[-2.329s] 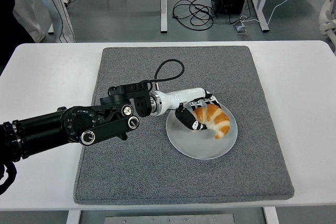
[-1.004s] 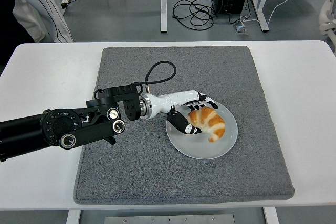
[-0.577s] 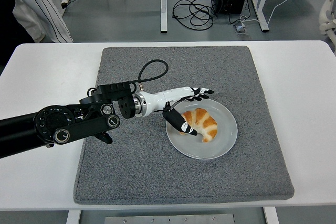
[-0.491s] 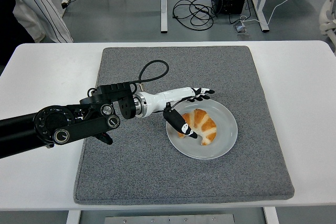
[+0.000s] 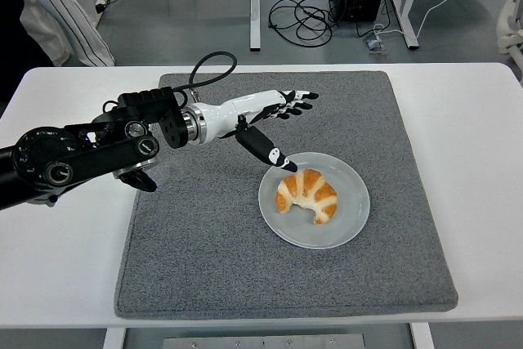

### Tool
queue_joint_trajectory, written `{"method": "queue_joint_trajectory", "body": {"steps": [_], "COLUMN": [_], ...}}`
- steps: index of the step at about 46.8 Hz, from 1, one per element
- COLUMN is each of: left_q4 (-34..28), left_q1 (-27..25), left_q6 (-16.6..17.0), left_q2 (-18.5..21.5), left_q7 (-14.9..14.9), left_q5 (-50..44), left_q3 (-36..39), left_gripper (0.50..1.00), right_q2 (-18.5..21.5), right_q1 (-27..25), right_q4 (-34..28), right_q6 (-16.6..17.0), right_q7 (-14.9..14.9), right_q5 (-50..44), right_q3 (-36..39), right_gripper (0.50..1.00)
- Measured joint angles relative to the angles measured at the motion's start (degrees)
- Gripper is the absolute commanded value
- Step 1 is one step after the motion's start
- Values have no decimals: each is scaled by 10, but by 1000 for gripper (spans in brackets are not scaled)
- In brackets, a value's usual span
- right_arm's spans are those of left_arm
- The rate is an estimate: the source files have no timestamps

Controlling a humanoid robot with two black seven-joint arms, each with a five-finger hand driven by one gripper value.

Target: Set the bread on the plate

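Lifted up and back from the plate (image 5: 353,220) since a moment ago, the left hand (image 5: 263,116) hovers with fingers (image 5: 296,97) spread, holding nothing. Its released croissant (image 5: 307,194) lies on the plate, on a grey mat (image 5: 204,251) covering the white table (image 5: 65,251). Cables (image 5: 302,15) and desk legs crowd the floor beyond; a person (image 5: 49,6) stands at top left.

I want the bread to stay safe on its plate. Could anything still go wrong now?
Probably not much. The bread lies on the plate, and the left hand is open and holds nothing. One risk: its thumb hangs close to the plate's far-left rim, so a careless move might nudge the plate. Another: the bread sits toward the plate's left side, so a knock could push it onto the mat.
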Motion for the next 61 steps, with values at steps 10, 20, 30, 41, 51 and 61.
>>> {"method": "queue_joint_trajectory", "body": {"steps": [10, 20, 30, 41, 51, 61], "left_q4": [4, 28, 78, 112, 149, 178], "left_q1": [-6, -5, 1, 4, 11, 31], "left_q6": [-3, -13, -27, -27, -27, -27], "left_q2": [38, 75, 90, 106, 107, 109], "left_q7": [0, -1, -3, -4, -5, -7], "left_q5": [-11, -68, -115, -174, -269, -311], "left_q3": [-47, -84, -117, -149, -152, -188], "left_gripper": [981, 981, 981, 983, 983, 986], "right_q2": [0, 0, 0, 0, 0, 0], "right_q1": [0, 0, 0, 0, 0, 0], "right_q4": [0, 0, 0, 0, 0, 0], "right_q6": [0, 0, 0, 0, 0, 0], "right_q7": [0, 0, 0, 0, 0, 0], "right_q5": [0, 0, 0, 0, 0, 0], "right_q3": [0, 0, 0, 0, 0, 0], "right_gripper": [1000, 1000, 1000, 1000, 1000, 1000]}}
